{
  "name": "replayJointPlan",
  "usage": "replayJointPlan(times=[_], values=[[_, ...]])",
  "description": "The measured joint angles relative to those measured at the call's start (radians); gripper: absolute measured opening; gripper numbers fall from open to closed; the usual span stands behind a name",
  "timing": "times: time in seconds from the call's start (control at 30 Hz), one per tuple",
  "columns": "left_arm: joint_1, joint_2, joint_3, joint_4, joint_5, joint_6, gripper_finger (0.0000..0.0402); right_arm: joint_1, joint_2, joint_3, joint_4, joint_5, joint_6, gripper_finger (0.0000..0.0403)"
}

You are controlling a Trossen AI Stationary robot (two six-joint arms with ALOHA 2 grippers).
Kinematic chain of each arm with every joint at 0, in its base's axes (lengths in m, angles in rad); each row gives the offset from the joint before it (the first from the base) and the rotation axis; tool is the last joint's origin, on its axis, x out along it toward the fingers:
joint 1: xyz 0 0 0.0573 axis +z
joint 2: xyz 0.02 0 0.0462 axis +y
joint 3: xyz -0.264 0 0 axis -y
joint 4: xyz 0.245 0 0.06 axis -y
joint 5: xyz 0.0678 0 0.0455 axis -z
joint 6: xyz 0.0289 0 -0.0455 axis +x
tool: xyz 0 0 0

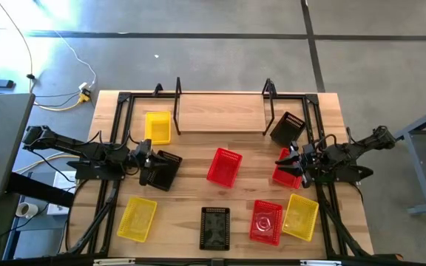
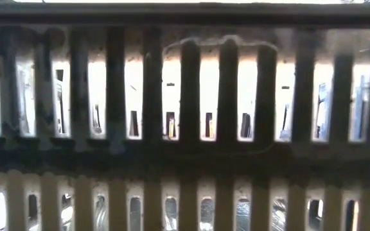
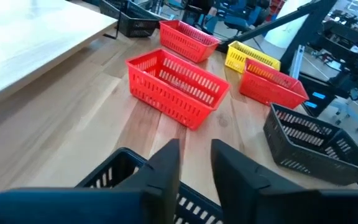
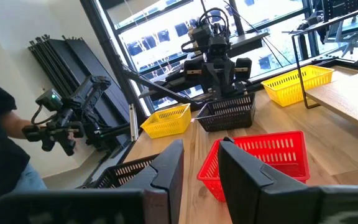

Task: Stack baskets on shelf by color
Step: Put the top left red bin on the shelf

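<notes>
- Two arms are working at our table: our left gripper (image 1: 148, 158) is hovering over a black basket (image 1: 164, 171) near the left edge.
- Our right gripper (image 1: 291, 160) is hovering over a red basket (image 1: 285, 174) near the right edge.
- Our shelf (image 1: 220, 112) is standing along the far side.

The shelf (image 1: 220, 113) is set at the bench's (image 1: 191, 196) far edge, flanked by one basket (image 1: 157, 126) on the left and another (image 1: 288, 128) on the right; seven more are spread nearer.
</notes>
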Motion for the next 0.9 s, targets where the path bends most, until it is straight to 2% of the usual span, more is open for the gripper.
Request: replayJointPlan(times=[0.2,0.43,0.63,0.9], values=[[0.000,0.000,0.000,0.057,-0.048,-0.065,0.0132,0.000,0.000,0.000,0.000,0.000,0.000,0.0087],[0.000,0.000,0.034,0.251,-0.006,-0.039,0.0130,0.000,0.000,0.000,0.000,0.000,0.000,0.0087],[0.000,0.020,0.154,0.234,0.068,0.128,0.0127,0.000,0.000,0.000,0.000,0.000,0.000,0.0087],[0.000,0.144,0.378,0.107,0.084,0.333,0.0127,0.000,0.000,0.000,0.000,0.000,0.000,0.0087]])
